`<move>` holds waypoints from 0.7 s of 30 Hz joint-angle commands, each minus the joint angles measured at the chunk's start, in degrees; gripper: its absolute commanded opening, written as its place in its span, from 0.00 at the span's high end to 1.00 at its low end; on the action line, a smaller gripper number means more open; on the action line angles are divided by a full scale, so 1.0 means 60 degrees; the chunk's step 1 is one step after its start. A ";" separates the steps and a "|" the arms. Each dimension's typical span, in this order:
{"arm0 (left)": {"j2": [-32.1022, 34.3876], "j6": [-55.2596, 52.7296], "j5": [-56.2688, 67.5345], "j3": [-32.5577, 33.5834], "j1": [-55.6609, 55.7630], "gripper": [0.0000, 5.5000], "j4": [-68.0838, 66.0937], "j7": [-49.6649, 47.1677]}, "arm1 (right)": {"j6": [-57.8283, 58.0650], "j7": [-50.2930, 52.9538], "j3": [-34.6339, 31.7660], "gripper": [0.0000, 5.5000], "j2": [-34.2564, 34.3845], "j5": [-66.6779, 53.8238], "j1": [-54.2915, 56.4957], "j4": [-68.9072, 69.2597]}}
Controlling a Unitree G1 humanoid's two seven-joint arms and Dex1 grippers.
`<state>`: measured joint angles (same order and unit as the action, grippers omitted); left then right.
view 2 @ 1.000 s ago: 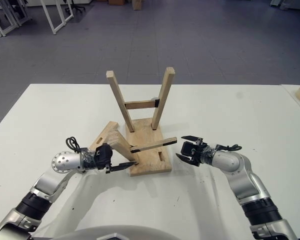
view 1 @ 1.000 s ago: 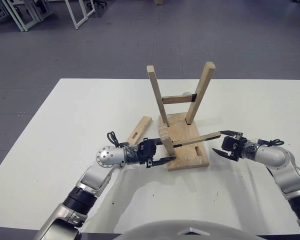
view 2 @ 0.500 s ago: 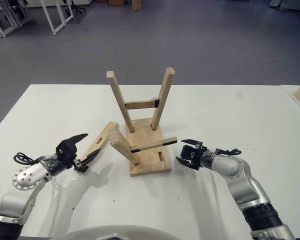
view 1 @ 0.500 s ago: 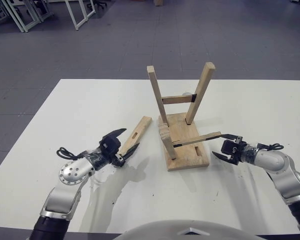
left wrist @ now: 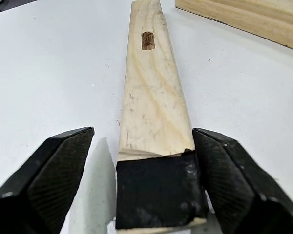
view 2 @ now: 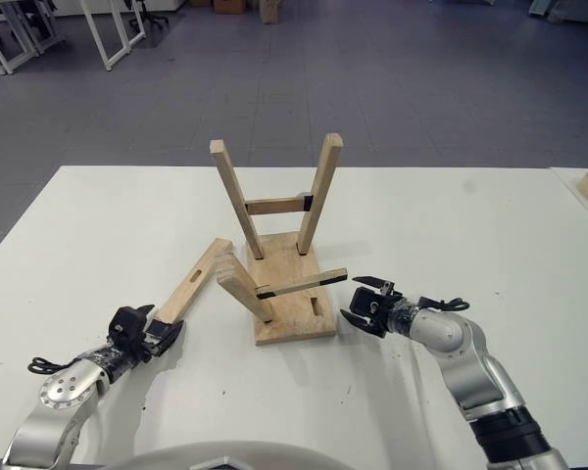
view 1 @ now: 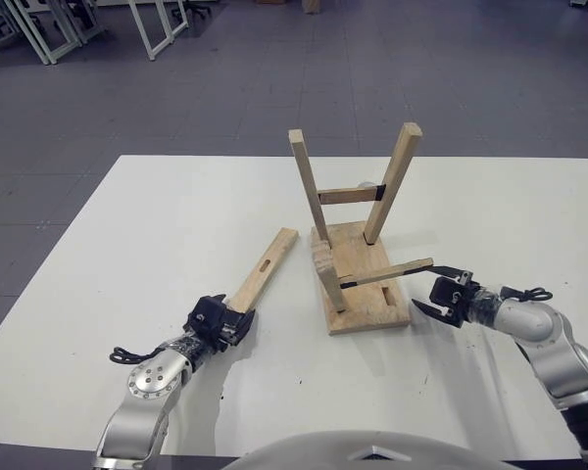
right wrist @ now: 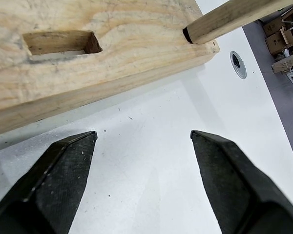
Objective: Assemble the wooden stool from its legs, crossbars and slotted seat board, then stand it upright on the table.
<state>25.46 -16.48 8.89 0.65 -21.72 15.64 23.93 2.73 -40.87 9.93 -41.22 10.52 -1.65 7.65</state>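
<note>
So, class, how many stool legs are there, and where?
4. A left leg and right leg stand at the seat board's far end; a third leg leans at its near left; a loose leg lies on the table by the left gripper.

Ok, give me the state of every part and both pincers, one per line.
Pale wooden seat board: flat, one slot empty.
Two far wooden legs: upright, joined by crossbar.
Third wooden leg: tilted; second crossbar free-ended.
Loose wooden leg: lying flat, unassembled.
Left pincer: open, straddling loose leg's black end.
Right pincer: open, empty.
</note>
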 commanded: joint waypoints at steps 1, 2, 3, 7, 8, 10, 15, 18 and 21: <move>-0.0093 -0.1173 0.0035 -0.0112 0.0129 0.44 -0.0207 -0.0116 | 0.0559 -0.0192 -0.0721 0.36 0.0082 -0.0910 0.0218 0.0043; -0.0048 -0.1348 -0.0035 -0.0117 0.0179 0.48 -0.0156 -0.0198 | 0.0821 -0.0225 -0.1024 0.36 0.0081 -0.1245 0.0298 0.0006; 0.0003 -0.1521 -0.0099 -0.0118 0.0223 0.50 -0.0093 -0.0261 | 0.1068 -0.0293 -0.1349 0.36 0.0038 -0.1588 0.0404 -0.0073; 0.0039 -0.1744 -0.0262 -0.0048 0.0605 0.62 -0.0029 -0.0501 | 0.2415 -0.0472 -0.2578 0.32 0.0133 -0.3173 0.0985 -0.0096; 0.0009 -0.1655 -0.0205 0.0003 0.0744 0.62 0.0001 -0.0509 | 0.3174 -0.0472 -0.3011 0.30 0.0357 -0.4093 0.1316 0.0197; -0.0134 -0.1373 -0.0018 0.0203 0.0999 0.62 0.0067 -0.0483 | 0.4617 -0.0277 -0.3786 0.24 0.0805 -0.5900 0.2000 0.0763; -0.1040 -0.0753 0.3259 0.2227 0.2399 0.62 0.0602 0.0170 | 0.7999 0.0911 -0.5314 0.09 0.1632 -1.1064 0.3518 0.1655; -0.0258 -0.2657 0.7046 0.3576 0.3647 0.62 0.1192 0.0411 | 0.9188 0.1601 -0.5414 0.09 0.1748 -1.3671 0.4188 0.1662; 0.1034 -0.4345 1.1008 0.4132 0.5020 0.62 0.1602 0.0199 | 0.9822 0.2076 -0.4871 0.09 0.1915 -1.5738 0.4819 0.1476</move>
<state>24.84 -34.25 57.73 22.40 0.92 20.93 25.81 57.37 -31.23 -21.55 -30.83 -74.44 22.40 16.95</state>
